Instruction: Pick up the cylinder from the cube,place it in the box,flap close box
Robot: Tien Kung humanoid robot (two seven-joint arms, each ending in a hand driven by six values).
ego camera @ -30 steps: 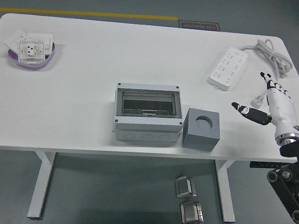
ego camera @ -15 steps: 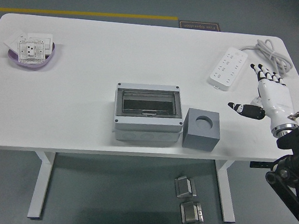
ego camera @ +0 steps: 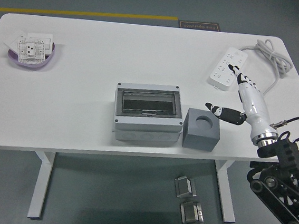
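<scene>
A grey cube (ego camera: pixel 202 129) with a round hole in its top sits on the white table (ego camera: pixel 86 111), right of centre near the front edge. No cylinder shows; the hole looks dark. A grey box (ego camera: pixel 148 113) with a clear flap lid stands just left of the cube, touching or nearly so. My right hand (ego camera: pixel 230 96) is open, fingers straight and thumb spread, just right of the cube and above the table. The left arm is out of view.
A white power strip (ego camera: pixel 227 67) with its coiled cable (ego camera: pixel 271 55) lies at the back right, behind my right hand. A purple bowl (ego camera: pixel 33 58) holding white socket plates sits at the far left.
My right hand has moved left toward the cube and turned edge-on. The cube and box have not moved.
</scene>
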